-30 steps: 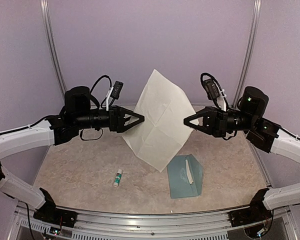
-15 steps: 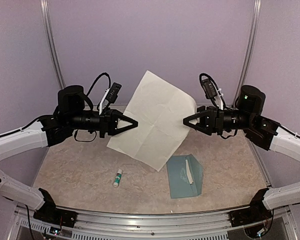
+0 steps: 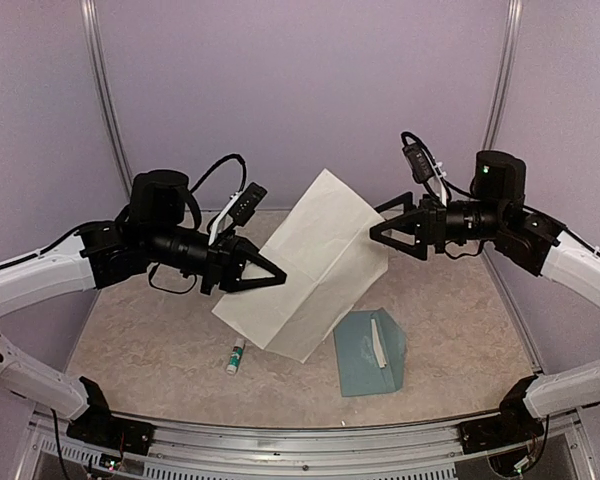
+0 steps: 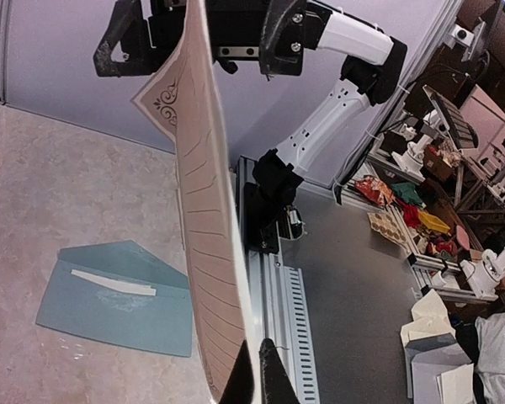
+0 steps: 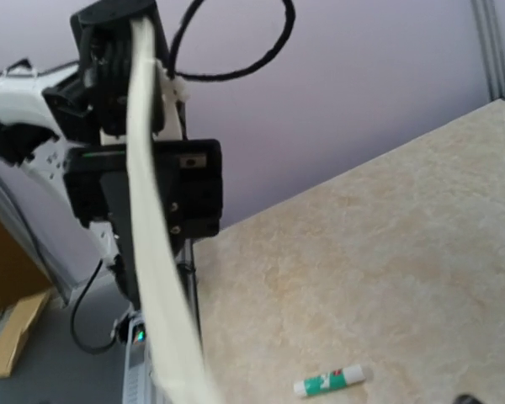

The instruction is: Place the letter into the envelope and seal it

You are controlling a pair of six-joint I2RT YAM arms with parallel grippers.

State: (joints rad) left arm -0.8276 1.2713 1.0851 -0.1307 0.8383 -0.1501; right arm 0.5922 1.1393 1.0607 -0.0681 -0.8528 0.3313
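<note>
Hanging in mid-air betw. the two arms, the letter is slanted and clear of the table; we see it pinched on one side; the left gripper has its fingers together on the sheet's left part, & in the left wrist view the tips meet on the paper's near edge; the right gripper is open at the upper right edge, its tips spread wide there. The sheet bows a little betw. the two grippers; its creases show from above; the left wrist view gives faint ruled lines & a small scroll ornament near one corner. We find the envelope flat on the table, front right, just right of the letter's low corner; its flap is open, w/ a pale strip along it; the glue stick lies on the table left of the envelope, well apart from it, near the sheet's low left corner, touched by neither gripper.
</note>
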